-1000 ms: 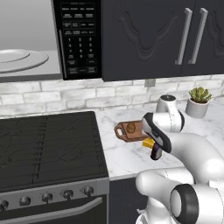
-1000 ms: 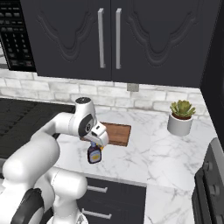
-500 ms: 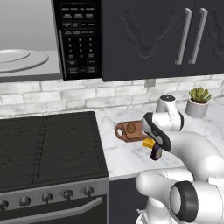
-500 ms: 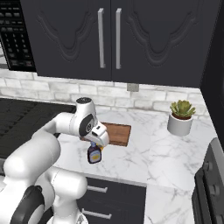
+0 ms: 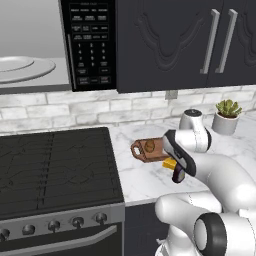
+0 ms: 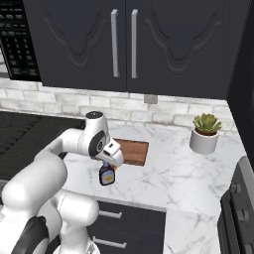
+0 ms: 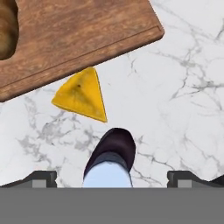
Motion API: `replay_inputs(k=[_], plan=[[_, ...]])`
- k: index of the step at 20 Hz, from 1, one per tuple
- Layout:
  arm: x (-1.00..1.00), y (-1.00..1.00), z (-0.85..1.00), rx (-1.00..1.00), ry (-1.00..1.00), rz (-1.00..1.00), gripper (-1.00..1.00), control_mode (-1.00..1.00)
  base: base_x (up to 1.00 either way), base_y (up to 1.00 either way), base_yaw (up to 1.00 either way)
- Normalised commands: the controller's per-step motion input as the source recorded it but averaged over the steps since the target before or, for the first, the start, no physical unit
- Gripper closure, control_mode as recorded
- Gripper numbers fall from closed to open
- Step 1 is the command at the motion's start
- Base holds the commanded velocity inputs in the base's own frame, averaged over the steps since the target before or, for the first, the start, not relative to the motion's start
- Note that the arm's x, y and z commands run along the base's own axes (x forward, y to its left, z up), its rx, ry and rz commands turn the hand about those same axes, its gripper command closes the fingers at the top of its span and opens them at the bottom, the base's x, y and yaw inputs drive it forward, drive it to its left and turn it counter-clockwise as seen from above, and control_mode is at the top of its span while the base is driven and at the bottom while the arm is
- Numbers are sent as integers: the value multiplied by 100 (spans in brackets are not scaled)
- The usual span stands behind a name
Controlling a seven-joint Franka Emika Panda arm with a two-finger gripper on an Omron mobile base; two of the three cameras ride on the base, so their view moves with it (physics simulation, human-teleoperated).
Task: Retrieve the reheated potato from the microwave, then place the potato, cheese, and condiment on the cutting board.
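Stove [image 5: 55, 165]: black, at the far left of the tabletop, knobs along its front edge.
Microwave [image 5: 60, 45]: above the stove, door open, grey inside with the round turntable [image 5: 25, 67] bare; the black keypad [image 5: 90, 45] is on its right side.
Board [image 5: 150, 150]: on the tabletop just right of the stove, handle end toward the stove; in the right base view [image 6: 130, 150] it lies behind the arm's forearm.
Potato [image 5: 149, 146]: on the board near the handle end; in the hand view [image 7: 6, 30] it sits at the upper left corner, on the wood.
Cheese [image 7: 83, 95]: flat on the marble, just off the board's [image 7: 78, 35] near edge, not on it; its tip touches that edge. In the left base view [image 5: 169, 163] it peeks out under the arm.
Bottle [image 6: 106, 174]: upright under the hand, bluish cap up, near the tabletop's front edge; in the hand view [image 7: 111, 157] its dark body points toward the cheese, close to it but apart.
End effector [image 7: 112, 177]: fingertips [image 7: 41, 177] stand wide on either side of the bottle's cap, not touching it there; whether it grips the bottle higher up I cannot tell.
In the way: the cheese lies between bottle and board.
Plant [image 6: 205, 133]: small pot by the wall, well to the right of the board.
Tabletop [image 6: 173, 173]: white marble with grey veins.
Room: pale brick wall, black cupboards [image 6: 124, 44] with steel handles above.
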Motion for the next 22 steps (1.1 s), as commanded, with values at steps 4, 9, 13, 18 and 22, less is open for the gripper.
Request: replay_inputs(k=[4,9,13,18,22], plan=[[-1,0,-5,0,0,0,100,-100,0,0,0],[8,1,-14,0,0,0,100,-100,0,0,0],[7,0,-8,0,0,0,100,-100,0,0,0],[-1,0,-2,0,0,0,100,-100,0,0,0],[-17,0,2,0,0,0,100,-100,0,0,0]])
